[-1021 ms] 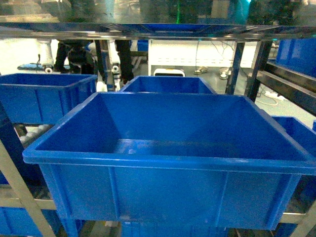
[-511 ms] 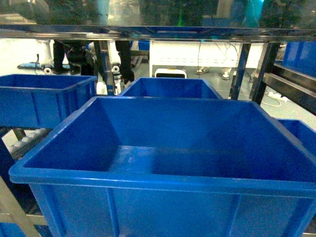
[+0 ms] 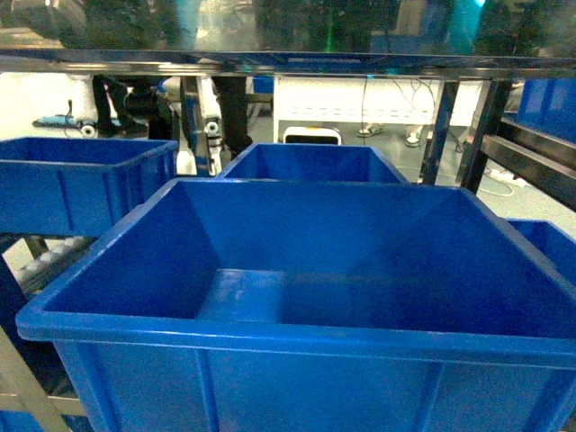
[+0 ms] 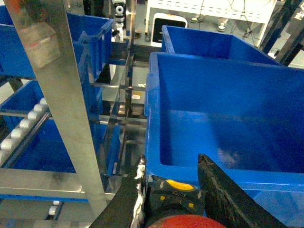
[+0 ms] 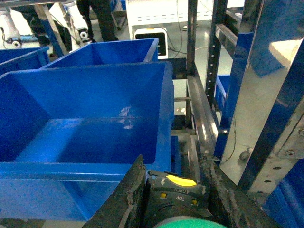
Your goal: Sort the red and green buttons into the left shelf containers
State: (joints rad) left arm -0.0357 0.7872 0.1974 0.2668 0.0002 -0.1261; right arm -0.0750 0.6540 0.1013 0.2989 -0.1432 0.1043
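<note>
Head view held only the big blue bin (image 3: 297, 337) — neither hand. My left gripper (image 4: 171, 190) clasped the red button (image 4: 183, 221) just outside the bin's near rim; my right gripper (image 5: 173, 190) clasped the green button (image 5: 190, 223) beside its near right corner.

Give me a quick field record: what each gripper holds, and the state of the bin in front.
left gripper: shut on red button, just short of the near rim
right gripper: shut on green button, near the bin's right corner
front bin: large, blue, nothing visible on its floor
other bins: one behind, one at left, one at right
buttons in bins: none seen
</note>
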